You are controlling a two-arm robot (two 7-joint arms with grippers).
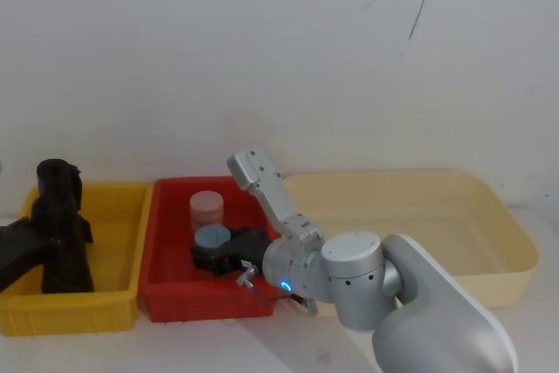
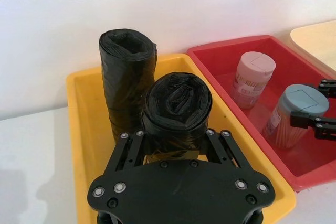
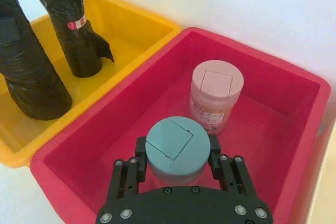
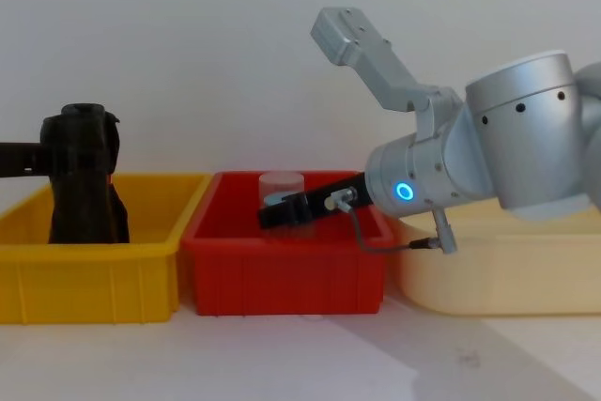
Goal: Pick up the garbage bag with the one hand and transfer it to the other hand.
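yellow bin (image 2: pixel 86 129) left of red bin (image 3: pixel 273 93): second black roll (image 2: pixel 126 72) close beside garbage bag (image 2: pixel 177 103) | left gripper (image 2: pixel 175 132) closing around garbage bag | right gripper (image 3: pixel 177 142), inside red bin, clamps teal-lidded jar (image 3: pixel 177 153) beside pink-lidded jar (image 3: pixel 216 85)

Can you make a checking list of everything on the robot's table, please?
Surface: white table, three bins side by side.
Job's things: garbage bag upright in yellow bin, beside a taller black roll.
Clutter: teal-lidded jar and pink-lidded jar in red bin; cream bin alongside.
Grippers: left gripper at the garbage bag; right gripper at the teal-lidded jar.
Cables: grey cable by right gripper.
Surroundings: white wall, thin dark marks.
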